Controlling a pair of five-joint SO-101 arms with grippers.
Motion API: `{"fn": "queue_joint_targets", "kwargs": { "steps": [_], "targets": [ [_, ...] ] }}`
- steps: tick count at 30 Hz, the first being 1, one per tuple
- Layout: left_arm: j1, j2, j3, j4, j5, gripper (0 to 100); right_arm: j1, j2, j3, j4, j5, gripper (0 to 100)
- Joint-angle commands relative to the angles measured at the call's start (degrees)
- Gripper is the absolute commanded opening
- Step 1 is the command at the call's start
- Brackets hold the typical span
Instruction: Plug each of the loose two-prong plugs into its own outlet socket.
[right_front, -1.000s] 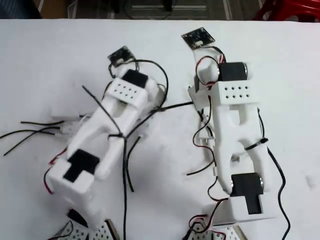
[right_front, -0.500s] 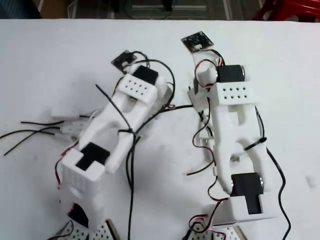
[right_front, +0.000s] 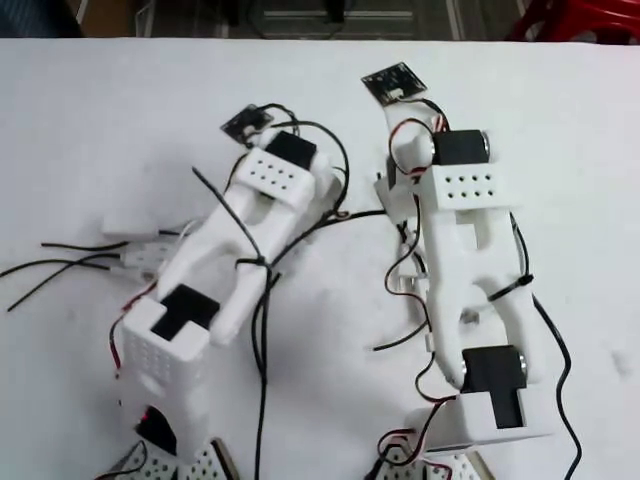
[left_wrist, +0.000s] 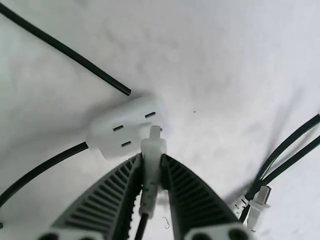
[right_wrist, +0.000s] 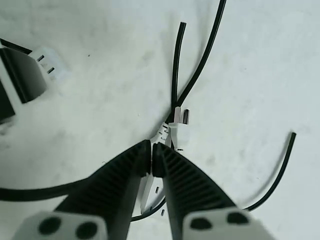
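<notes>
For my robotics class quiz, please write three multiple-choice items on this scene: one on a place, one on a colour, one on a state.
1. Where is the two-prong plug held by the left end effector? A) at the outlet block B) far from every outlet C) beneath the right arm
2. What colour are the cables lying on the table? A) green B) black C) yellow
3. How do the jaws of the right end effector stand? A) wide open B) shut C) clamped on a bottle
Answers: A, its tip is at the block's edge; B, every loose cable looks black; B, the jaws meet.
</notes>
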Motion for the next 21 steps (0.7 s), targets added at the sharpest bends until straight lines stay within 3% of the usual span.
{"fn": "queue_joint_targets", "kwargs": {
  "steps": [1,21],
  "targets": [
    [-1.45,-0.92,-2.9,0.26,0.62,2,0.31,-0.4,-0.18,-0.22,-0.09,1.9],
    [-3.21,4.09,0.35,-3.96,0.7,2,0.4,-0.48,4.13,-0.57,0.0,1.9]
  ]
}}
